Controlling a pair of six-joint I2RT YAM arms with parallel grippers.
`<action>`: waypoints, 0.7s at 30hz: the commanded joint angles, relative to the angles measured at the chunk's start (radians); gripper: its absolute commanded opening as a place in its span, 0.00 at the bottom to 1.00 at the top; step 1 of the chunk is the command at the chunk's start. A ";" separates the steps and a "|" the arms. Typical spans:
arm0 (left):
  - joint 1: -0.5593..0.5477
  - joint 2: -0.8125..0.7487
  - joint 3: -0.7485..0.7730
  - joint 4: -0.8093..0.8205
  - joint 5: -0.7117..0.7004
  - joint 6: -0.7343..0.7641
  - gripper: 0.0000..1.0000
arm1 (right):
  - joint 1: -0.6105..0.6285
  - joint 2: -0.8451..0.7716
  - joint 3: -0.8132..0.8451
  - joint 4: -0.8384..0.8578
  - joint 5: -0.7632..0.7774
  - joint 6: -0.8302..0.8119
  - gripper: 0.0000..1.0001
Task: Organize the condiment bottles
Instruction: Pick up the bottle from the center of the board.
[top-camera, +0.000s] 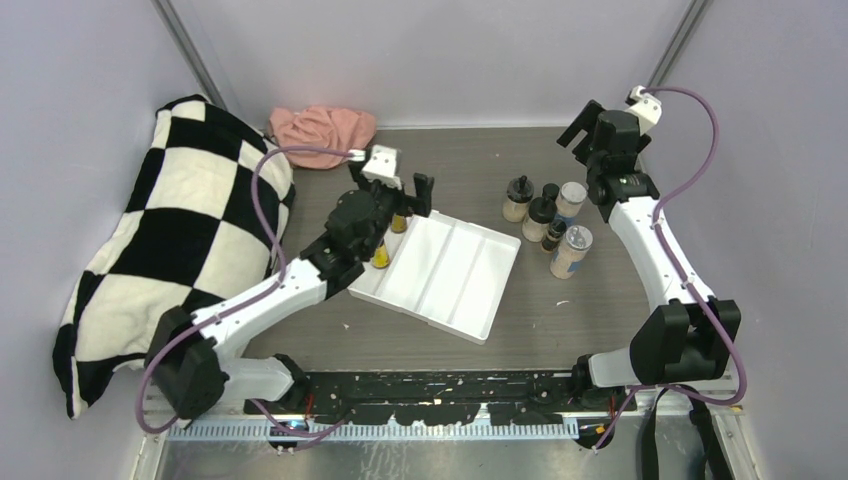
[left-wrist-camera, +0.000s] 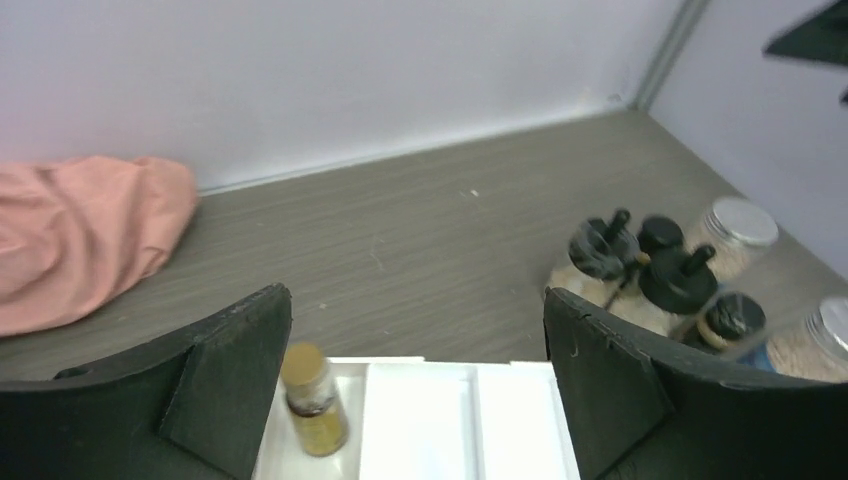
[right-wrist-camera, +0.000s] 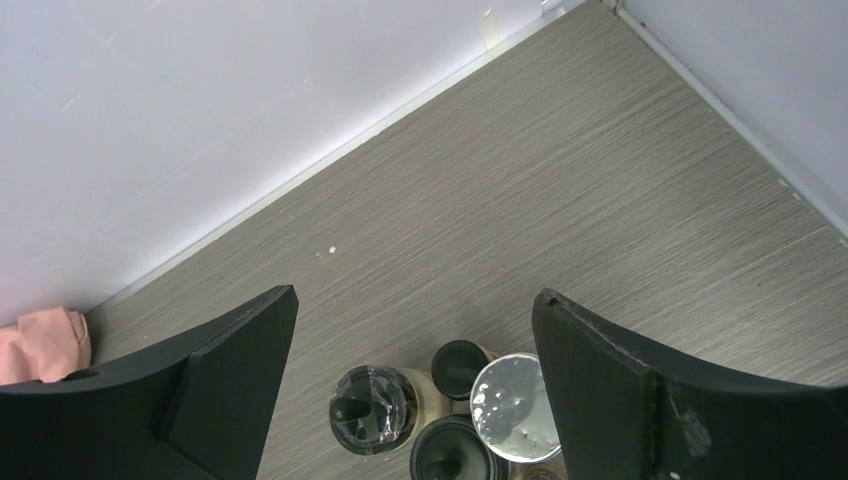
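A white divided tray (top-camera: 455, 275) lies mid-table. Two slim yellow brown-capped bottles (top-camera: 398, 223) (top-camera: 381, 256) stand in its left compartment. My left gripper (top-camera: 392, 195) hovers open over that end; in the left wrist view one yellow bottle (left-wrist-camera: 312, 402) stands just inside the left finger (left-wrist-camera: 230, 380), with nothing gripped. The other condiment bottles cluster right of the tray: black-lidded beige ones (top-camera: 517, 198) (top-camera: 540, 218), two tiny dark ones (top-camera: 551, 192) (top-camera: 554, 237) and silver-lidded shakers (top-camera: 572, 200) (top-camera: 573, 250). My right gripper (right-wrist-camera: 415, 330) is open, high above that cluster.
A black-and-white checkered pillow (top-camera: 170, 240) fills the left side. A pink cloth (top-camera: 322, 128) lies at the back wall. Walls close the table at back and right. The tray's middle and right compartments (left-wrist-camera: 470, 420) hold nothing.
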 joint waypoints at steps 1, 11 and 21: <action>-0.003 0.143 0.135 -0.105 0.244 0.019 0.98 | -0.005 -0.012 0.084 0.006 0.063 -0.042 0.94; 0.030 0.425 0.344 -0.065 0.584 0.037 1.00 | -0.031 0.049 0.156 -0.008 0.077 -0.043 0.94; 0.080 0.661 0.552 -0.053 0.863 -0.025 1.00 | -0.047 0.094 0.194 0.016 0.060 -0.026 0.95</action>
